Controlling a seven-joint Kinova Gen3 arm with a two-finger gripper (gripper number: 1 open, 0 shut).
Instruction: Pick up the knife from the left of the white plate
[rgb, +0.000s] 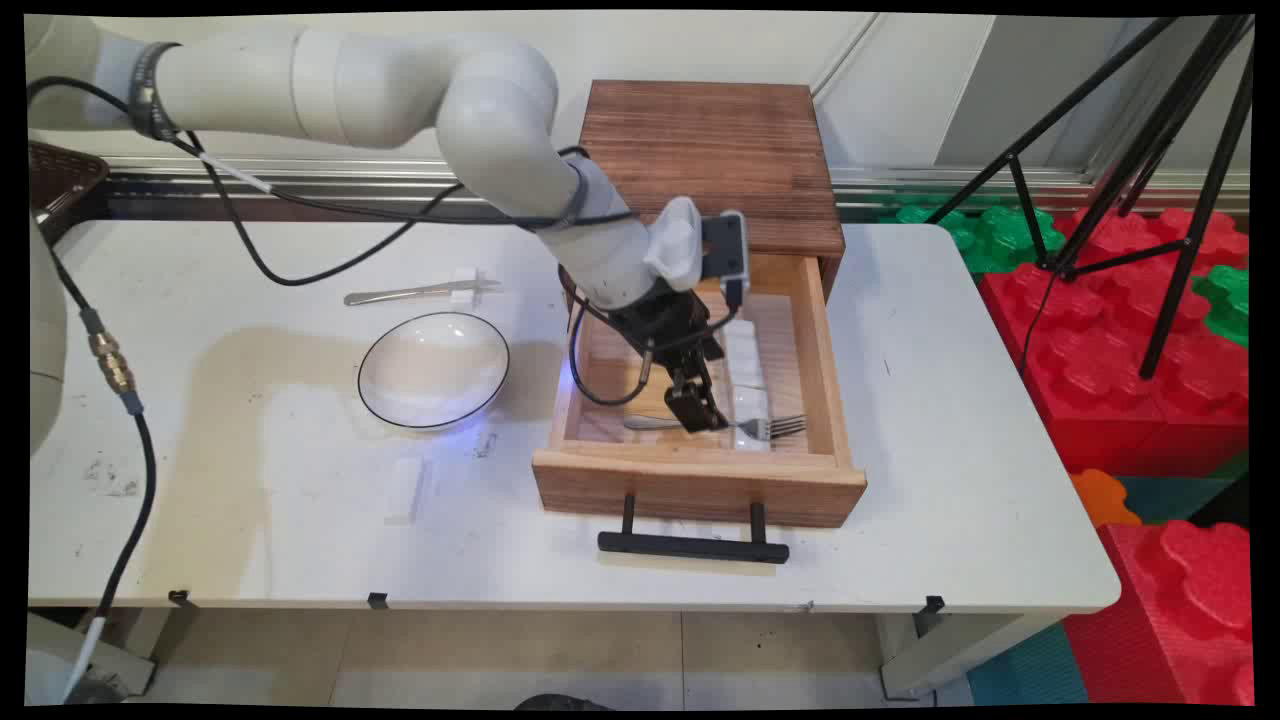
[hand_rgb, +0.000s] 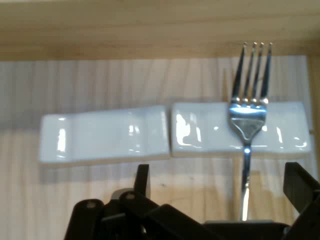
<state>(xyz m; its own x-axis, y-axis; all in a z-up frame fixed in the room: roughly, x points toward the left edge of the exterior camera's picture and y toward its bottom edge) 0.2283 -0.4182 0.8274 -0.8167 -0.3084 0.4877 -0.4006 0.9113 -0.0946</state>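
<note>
My gripper (rgb: 700, 410) reaches down into the open wooden drawer (rgb: 815, 350) and stands open just above a silver fork (rgb: 770, 428). The fork lies across the drawer's front, tines to the right. In the hand view the fork (hand_rgb: 248, 112) rests its neck on the right one of two white ceramic rests (hand_rgb: 285, 131), and its handle runs down between my fingers (hand_rgb: 142, 175), nearer the right one. The gripper (hand_rgb: 219, 172) has its fingers spread wide, neither touching the fork. The second rest (hand_rgb: 105, 137) lies end to end with the first.
A white bowl with a dark rim (rgb: 433, 368) stands left of the drawer. Behind it a silver utensil (rgb: 400, 295) lies on a small white rest. Another white rest (rgb: 403, 488) lies near the table's front. The drawer's black handle (rgb: 693, 545) juts forward. Red foam blocks (rgb: 1130, 330) and a tripod stand right.
</note>
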